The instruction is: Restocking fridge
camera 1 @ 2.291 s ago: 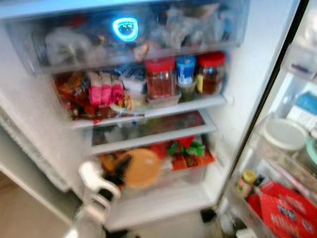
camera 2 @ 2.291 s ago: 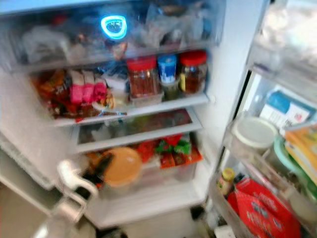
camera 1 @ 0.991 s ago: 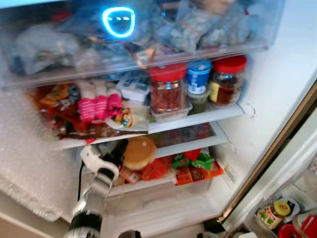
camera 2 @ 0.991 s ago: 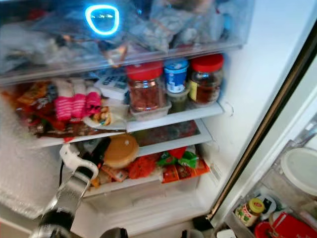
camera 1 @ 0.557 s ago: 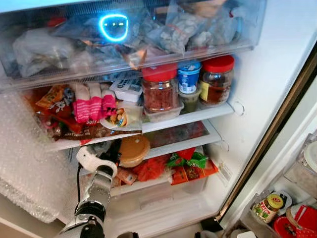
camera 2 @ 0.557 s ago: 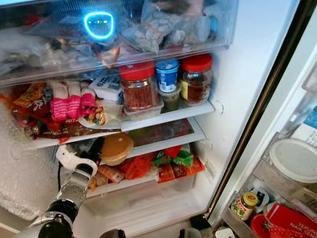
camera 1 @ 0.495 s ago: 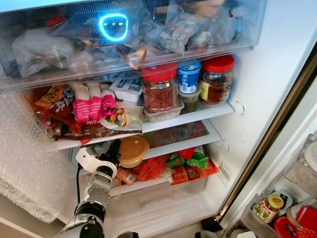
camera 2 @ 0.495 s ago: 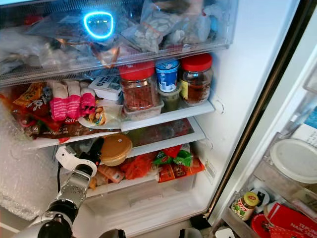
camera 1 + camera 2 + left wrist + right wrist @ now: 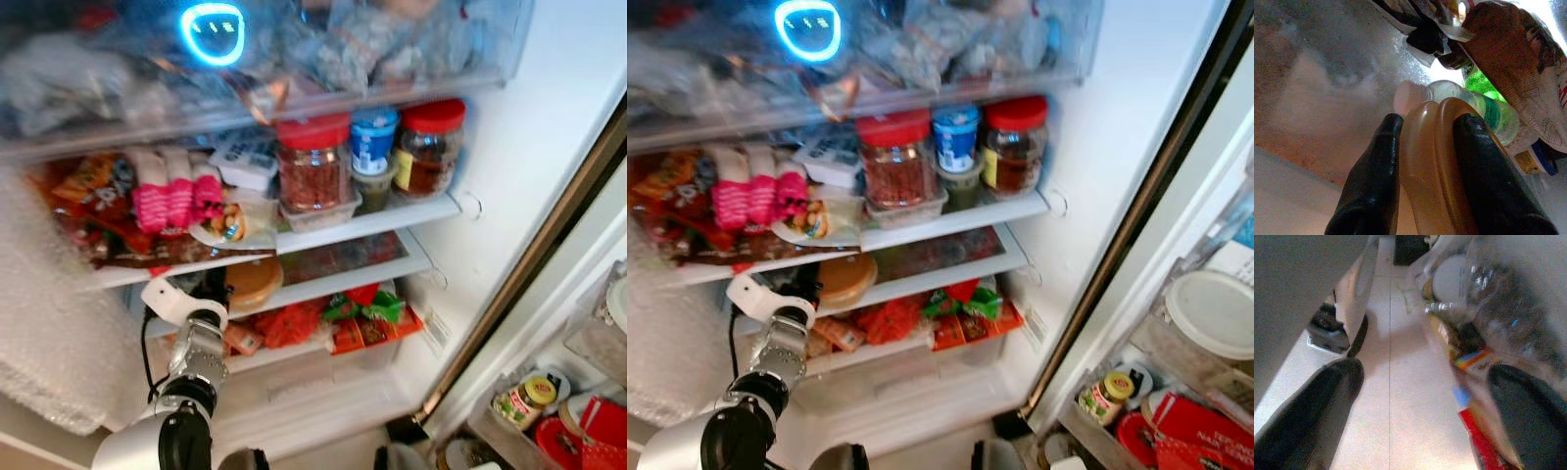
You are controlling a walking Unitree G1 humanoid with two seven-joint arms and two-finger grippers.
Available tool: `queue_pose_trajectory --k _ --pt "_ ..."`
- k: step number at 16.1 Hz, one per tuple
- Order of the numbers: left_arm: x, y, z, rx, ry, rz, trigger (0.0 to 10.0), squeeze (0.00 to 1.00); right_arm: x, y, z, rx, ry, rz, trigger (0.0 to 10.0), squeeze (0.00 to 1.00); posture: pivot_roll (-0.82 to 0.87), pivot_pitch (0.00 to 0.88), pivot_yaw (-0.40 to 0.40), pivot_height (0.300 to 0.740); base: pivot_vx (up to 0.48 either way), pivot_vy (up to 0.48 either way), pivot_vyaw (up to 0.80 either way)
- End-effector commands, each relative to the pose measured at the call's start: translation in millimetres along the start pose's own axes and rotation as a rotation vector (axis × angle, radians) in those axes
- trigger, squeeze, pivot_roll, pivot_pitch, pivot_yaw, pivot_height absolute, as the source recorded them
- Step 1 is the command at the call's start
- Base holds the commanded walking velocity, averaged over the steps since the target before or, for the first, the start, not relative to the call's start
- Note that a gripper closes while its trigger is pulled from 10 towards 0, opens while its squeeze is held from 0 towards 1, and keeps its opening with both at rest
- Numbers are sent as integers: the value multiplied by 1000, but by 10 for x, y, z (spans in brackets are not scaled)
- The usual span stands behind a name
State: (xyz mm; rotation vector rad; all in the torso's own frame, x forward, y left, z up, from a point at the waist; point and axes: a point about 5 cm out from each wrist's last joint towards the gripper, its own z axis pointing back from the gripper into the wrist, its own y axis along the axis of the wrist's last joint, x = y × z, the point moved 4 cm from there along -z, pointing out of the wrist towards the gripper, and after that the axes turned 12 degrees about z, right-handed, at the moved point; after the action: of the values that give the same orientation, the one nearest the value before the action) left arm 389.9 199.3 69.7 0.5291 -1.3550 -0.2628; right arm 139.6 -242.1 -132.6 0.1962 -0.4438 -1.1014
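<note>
Left gripper [image 9: 1425, 147] clamped on tan lid [image 9: 253, 281] at 9 o'clock of fridge shelf [image 9: 387, 266]. Left wrist view adds bottle [image 9: 1474, 110] behind. Right gripper [image 9: 1425, 396] fingers apart, empty.

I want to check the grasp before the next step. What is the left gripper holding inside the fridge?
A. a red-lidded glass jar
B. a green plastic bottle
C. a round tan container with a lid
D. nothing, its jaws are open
C: the left gripper has its jaws shut on the round tan container, its edge pinched between the black fingers, low under the shelf of jars.
</note>
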Motion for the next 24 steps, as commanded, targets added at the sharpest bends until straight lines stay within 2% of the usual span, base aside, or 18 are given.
queue_pose_trajectory --k 1,4,5,6,7,11,12,13,14,15,17,18,19,21,24 --pt "18 -45 -19 -29 22 -72 10000 0 7 -41 11 -5 1 7 10000 0 -283 133 -1 638 0 0 0" --pt "163 -22 -78 -16 0 -41 10000 8 -10 -91 23 -12 8 11 10000 0 -285 137 -3 638 0 0 0" --pt "201 -8 -92 -8 -7 -30 10000 314 -8 -93 24 -11 8 11 10000 0 -284 136 -3 638 0 0 0" --pt "212 4 -99 0 -5 -7 10000 741 -10 -85 23 -6 7 8 10000 0 -280 134 -1 638 0 0 0" --pt "211 10 -100 2 -6 -6 10000 1000 -14 -76 21 -4 8 8 10000 0 -274 131 3 638 0 0 0" --pt "118 81 -81 33 7 49 10000 1000 -28 -33 10 5 11 7 10000 0 -258 118 14 638 0 0 0" --pt "70 102 -66 38 4 80 10000 553 -31 -7 4 9 10 5 10000 0 -248 109 20 638 0 0 0" --pt "46 104 -52 39 -6 111 10000 0 -32 14 -1 13 10 2 10000 0 -243 103 25 638 0 0 0" --pt "38 102 -47 38 -11 125 10000 0 -32 20 -2 14 10 1 10000 0 -243 102 25 638 0 0 0" --pt "-17 85 -23 33 -11 188 10000 0 -33 34 -5 17 9 -1 10000 0 -239 97 29 638 0 0 0" --pt "-99 34 22 11 -13 253 10000 0 -34 54 -9 21 9 -4 10000 0 -233 92 29 638 0 0 0" --pt "-143 -5 53 -8 -23 328 10000 0 -33 67 -12 23 10 -4 10000 0 -228 88 29 638 0 0 0" --pt "-176 2 70 -1 -24 350 10000 0 -32 73 -13 24 9 -3 10000 0 -229 85 29 638 0 0 0" --pt "-191 6 111 2 -65 362 10000 0 -26 84 -15 27 5 -4 10000 0 -227 78 30 638 0 0 0" --pt "-133 -4 145 -7 -130 317 10000 0 -16 98 -17 29 1 -5 10000 0 -224 70 31 638 0 0 0"
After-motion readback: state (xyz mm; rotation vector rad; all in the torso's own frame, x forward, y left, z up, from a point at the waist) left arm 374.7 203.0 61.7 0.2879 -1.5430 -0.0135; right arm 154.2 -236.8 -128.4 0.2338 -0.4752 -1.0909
